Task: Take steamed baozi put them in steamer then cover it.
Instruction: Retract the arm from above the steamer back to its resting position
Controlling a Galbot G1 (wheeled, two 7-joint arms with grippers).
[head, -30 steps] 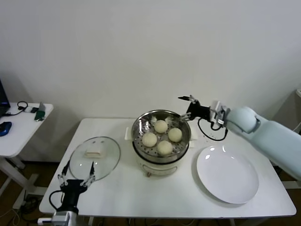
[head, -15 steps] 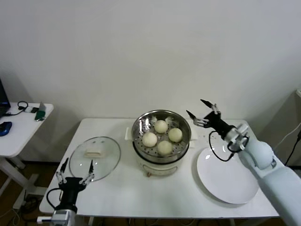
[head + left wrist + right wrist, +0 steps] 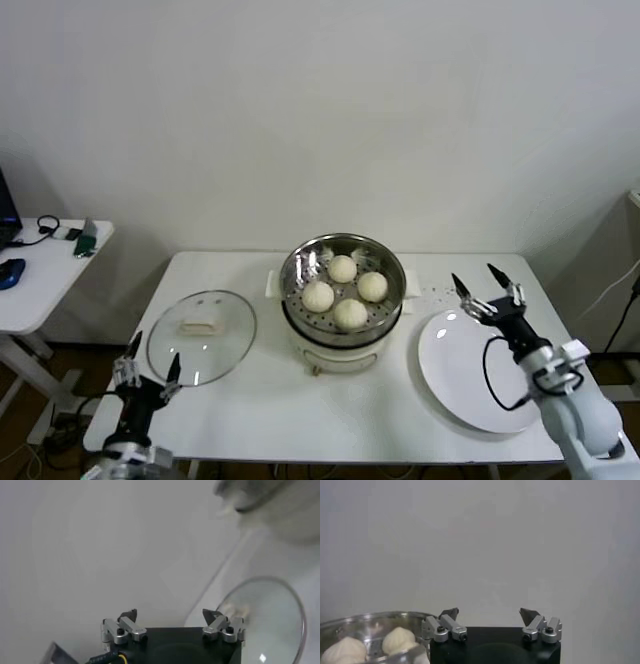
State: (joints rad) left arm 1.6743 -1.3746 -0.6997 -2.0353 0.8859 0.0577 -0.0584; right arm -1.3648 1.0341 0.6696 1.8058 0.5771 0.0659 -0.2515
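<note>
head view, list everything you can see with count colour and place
round cream-white steamed baozi: four, inside the steamer
round shiny steel steamer on cream base: one, table centre
round clear glass lid with cream handle: one, flat on the table, left of the steamer
flat round white plate: one, empty, right of the steamer
white table: one, under everything
small white side table: one, far left, holding small items
left gripper: open, near table's front left edge
right gripper: open, above the plate's far edge

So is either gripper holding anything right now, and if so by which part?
Nothing is held. The left gripper is open near the glass lid, and the right gripper is open above the white plate.
</note>
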